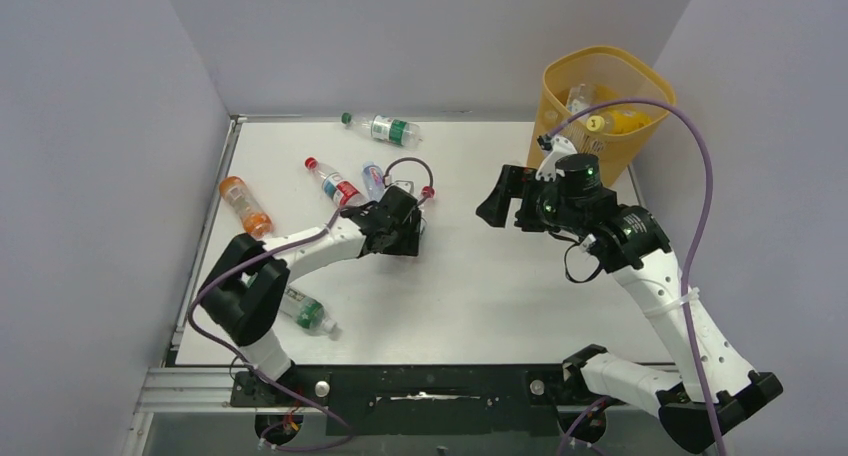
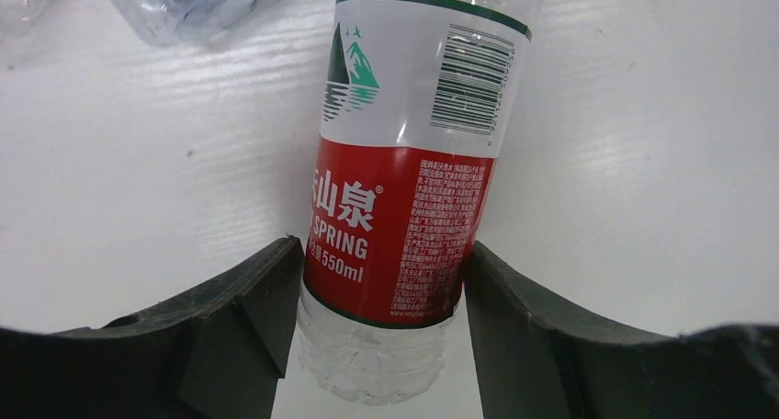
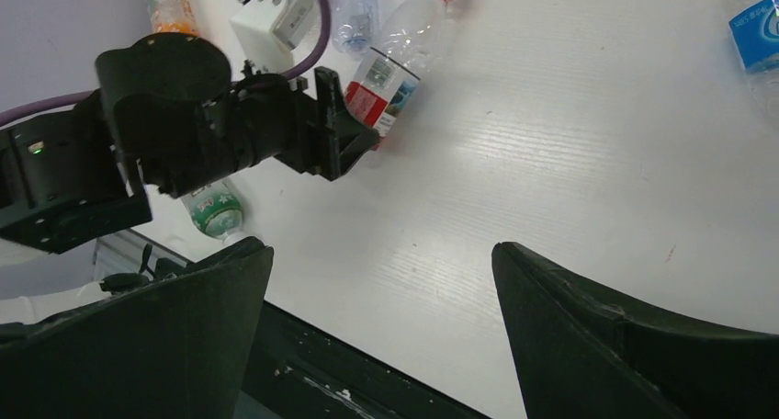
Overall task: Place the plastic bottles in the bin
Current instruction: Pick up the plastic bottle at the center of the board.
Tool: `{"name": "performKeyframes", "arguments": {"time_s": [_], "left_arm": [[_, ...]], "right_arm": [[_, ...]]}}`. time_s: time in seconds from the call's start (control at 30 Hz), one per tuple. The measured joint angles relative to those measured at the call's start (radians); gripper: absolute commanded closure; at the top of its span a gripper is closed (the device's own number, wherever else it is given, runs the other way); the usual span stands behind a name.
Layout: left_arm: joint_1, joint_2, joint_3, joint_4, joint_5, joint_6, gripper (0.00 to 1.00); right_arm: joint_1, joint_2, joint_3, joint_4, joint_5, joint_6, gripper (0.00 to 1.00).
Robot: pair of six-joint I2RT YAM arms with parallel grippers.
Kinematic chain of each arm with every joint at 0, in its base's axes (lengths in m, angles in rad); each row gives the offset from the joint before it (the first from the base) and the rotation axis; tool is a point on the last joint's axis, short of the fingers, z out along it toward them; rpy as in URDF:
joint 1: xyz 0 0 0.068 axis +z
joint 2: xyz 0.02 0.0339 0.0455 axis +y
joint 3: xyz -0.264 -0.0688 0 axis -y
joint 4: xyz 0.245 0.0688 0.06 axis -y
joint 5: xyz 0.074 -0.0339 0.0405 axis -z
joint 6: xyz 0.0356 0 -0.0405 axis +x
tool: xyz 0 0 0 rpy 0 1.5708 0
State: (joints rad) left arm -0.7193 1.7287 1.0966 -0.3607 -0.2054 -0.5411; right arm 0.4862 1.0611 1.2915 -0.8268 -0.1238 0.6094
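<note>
Table [image 1: 480, 296]: white, bottles scattered over left half.
Bin [image 1: 565, 116]: at far right corner, yellow bottle [image 1: 618, 123] inside.
Right fingers [image 3: 211, 300]: spread wide, empty, above table's right half.
Left fingers [image 2: 266, 295]: clamped either side of red-labelled bottle [image 2: 404, 189], which lies mid-table.
Orange bottle [image 1: 245, 206]: near left edge.
Green-labelled bottle [image 1: 385, 128]: at far edge.

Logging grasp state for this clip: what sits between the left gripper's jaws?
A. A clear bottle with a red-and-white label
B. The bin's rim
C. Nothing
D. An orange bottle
A: in the left wrist view the left gripper has its jaws against both sides of the red-and-white labelled bottle, which lies on the table.
</note>
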Motion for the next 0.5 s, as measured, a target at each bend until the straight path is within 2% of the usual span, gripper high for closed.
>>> {"name": "performKeyframes", "arguments": {"time_s": [0.33,0.5], "left_arm": [[-0.066,-0.426,-0.093,-0.044,0.046,-0.048,0.55],[-0.113,-0.545,-0.101,-0.043,0.082,-0.077,0.55]], "right_arm": [[-0.001,0.040,-0.029,0.066,-0.035,0.026,0.09],[-0.001,0.053,-0.040,0.148,-0.099,0.059,0.08]]}}
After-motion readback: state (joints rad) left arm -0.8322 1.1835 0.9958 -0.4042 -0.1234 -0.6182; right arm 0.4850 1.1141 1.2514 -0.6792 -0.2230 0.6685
